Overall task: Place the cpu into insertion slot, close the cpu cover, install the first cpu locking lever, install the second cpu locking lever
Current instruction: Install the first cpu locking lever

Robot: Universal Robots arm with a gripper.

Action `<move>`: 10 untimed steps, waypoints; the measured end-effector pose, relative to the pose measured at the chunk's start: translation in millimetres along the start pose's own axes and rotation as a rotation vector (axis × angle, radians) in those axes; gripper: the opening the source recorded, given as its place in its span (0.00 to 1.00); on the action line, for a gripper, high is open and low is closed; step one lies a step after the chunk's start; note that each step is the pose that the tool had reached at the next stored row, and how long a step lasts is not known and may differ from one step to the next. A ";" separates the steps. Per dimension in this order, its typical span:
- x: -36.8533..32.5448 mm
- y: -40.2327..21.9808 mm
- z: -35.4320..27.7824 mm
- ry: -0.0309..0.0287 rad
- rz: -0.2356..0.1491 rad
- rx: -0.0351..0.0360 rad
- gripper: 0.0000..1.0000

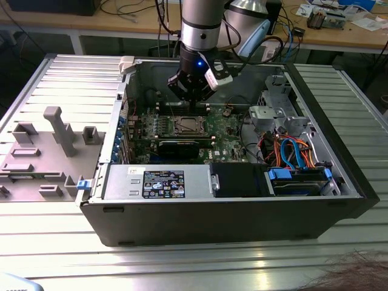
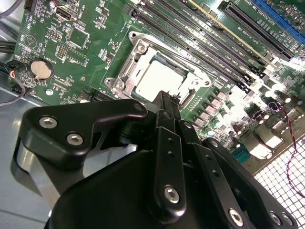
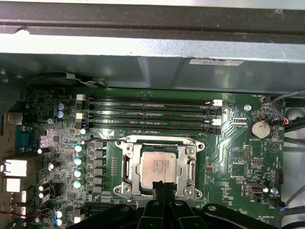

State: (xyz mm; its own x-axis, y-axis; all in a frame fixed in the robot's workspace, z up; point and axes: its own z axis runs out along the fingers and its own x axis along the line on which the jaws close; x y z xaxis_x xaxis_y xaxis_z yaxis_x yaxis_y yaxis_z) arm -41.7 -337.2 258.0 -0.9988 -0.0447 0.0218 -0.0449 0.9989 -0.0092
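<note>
The cpu (image 3: 159, 167) lies flat in the insertion slot (image 3: 124, 187) on the green board, its silvery top facing up. The cpu cover (image 3: 187, 151) lies down around the chip as a pale metal frame. My gripper (image 3: 162, 185) hovers at one edge of the socket, black fingers together with nothing between them. In the second wrist view the gripper (image 2: 164, 100) overlaps the edge of the cpu (image 2: 159, 81) and the cover (image 2: 141, 48). From the exterior view the gripper (image 1: 193, 100) hangs inside the open case, just behind the cpu (image 1: 186, 126).
Long black memory slots (image 3: 152, 112) run beside the socket, and a coin battery (image 3: 260, 128) sits on the board. The case wall (image 3: 143, 52) rises close behind. A power supply (image 1: 157, 182) and a drive cage with cables (image 1: 291, 151) flank the board. A grey fixture tray (image 1: 42, 145) lies at the exterior view's left.
</note>
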 end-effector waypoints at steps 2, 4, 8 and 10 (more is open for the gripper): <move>0.5 0.0 -0.4 0.0000 0.000 0.0000 0.11; 0.5 0.0 -0.6 0.0000 0.000 0.0000 0.11; 0.5 0.0 -2.0 0.0000 0.000 0.0000 0.11; 0.5 0.0 -2.5 0.0000 0.000 0.0000 0.11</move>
State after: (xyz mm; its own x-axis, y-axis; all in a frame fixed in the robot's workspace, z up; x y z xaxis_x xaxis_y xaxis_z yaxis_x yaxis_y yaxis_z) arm -42.2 -337.2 260.5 -0.9988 -0.0447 0.0218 -0.0449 0.9989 -0.0092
